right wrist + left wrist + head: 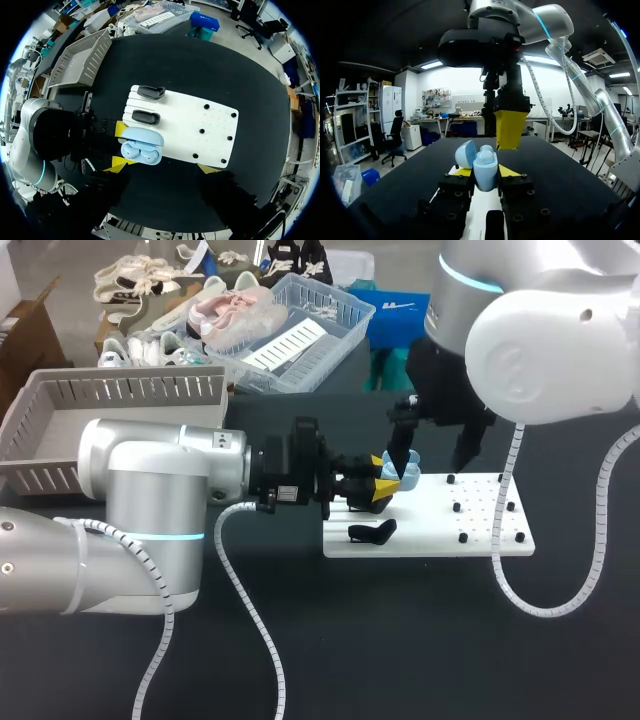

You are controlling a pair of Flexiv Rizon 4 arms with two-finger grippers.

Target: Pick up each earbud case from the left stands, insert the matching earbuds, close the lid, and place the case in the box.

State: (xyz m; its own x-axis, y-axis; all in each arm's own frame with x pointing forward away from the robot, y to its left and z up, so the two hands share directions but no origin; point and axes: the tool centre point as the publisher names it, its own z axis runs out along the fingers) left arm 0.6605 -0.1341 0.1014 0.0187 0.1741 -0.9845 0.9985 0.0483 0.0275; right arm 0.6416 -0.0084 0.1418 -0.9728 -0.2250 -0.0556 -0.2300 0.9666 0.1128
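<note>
A light blue earbud case [485,172] stands upright between the yellow fingertips [508,171] of my left gripper [485,171], which is shut on it. Its lid [465,153] is flipped open. From above, the open case [142,150] shows two pale blue earbuds seated in it. In the head view the case [409,476] hangs over the left end of the white board [480,525], held by my left gripper [380,488]. My right gripper [432,455] hovers just above and behind it, and in its own view the right gripper [162,172] is open and empty.
Two black stands [151,92] [145,117] sit on the board's left end, one also seen in the head view as a black stand [372,531]. Small black pegs [462,537] dot its right half. A grey slatted box [110,405] stands at the table's far left.
</note>
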